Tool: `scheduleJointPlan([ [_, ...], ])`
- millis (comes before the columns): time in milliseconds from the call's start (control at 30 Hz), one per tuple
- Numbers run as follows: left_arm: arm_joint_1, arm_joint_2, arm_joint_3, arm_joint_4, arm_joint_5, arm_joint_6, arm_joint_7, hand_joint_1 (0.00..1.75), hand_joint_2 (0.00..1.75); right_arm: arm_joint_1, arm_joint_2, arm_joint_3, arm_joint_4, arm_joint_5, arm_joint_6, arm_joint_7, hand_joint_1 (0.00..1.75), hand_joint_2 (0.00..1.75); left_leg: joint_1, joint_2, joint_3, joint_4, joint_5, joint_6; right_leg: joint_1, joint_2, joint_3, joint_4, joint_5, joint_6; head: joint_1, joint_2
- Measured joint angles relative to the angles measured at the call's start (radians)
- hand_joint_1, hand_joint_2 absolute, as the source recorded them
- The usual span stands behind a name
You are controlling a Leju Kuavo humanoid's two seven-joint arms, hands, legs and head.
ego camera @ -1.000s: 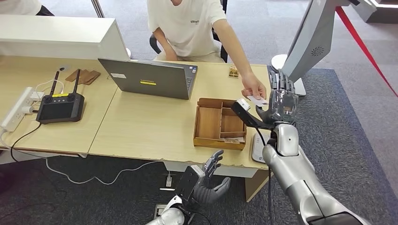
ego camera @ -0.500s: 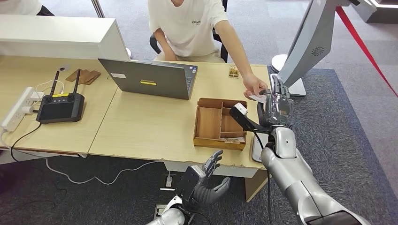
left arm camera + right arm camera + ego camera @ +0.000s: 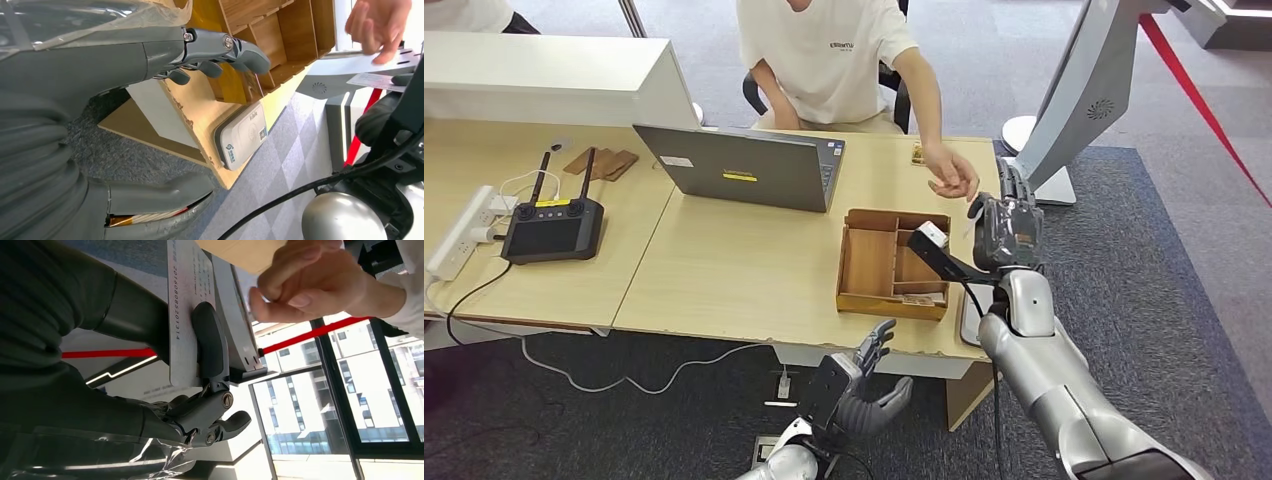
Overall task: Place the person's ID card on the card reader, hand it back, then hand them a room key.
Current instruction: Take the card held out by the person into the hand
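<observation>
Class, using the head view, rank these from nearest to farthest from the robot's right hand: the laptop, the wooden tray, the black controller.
1. Wooden tray, just left of the right hand.
2. Laptop, mid-table.
3. Black controller, far left.

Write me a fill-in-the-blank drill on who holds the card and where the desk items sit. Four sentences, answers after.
1. The ID card is held by the right robot hand, not by the ____.
2. The left robot hand holds ____.
3. The white card reader lies on the desk beside the wooden ____.
4. The grey ____ stands open on the desk in front of the person.

Missing words: person; nothing; tray; laptop
</observation>
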Motion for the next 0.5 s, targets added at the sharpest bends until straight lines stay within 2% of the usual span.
scheduleJointPlan([
  [333,0.011,0.010,0.002,0.000,-0.019,0.044,-0.021,0.00,1.75,0.080,0.019,-0.093,-0.135,-0.039,0.000,-0.226,1.75,1.75,0.000,0.000,0.000,0.000,0.000,0.000,0.000,0.000,0.000,0.000,0.000,0.000,0.000,0.000],
  [500,0.016,0.015,0.005,0.000,-0.027,0.060,-0.018,0.00,1.75,0.130,0.030,-0.156,-0.196,-0.053,0.000,-0.280,1.75,1.75,0.000,0.000,0.000,0.000,0.000,0.000,0.000,0.000,0.000,0.000,0.000,0.000,0.000,0.000],
])
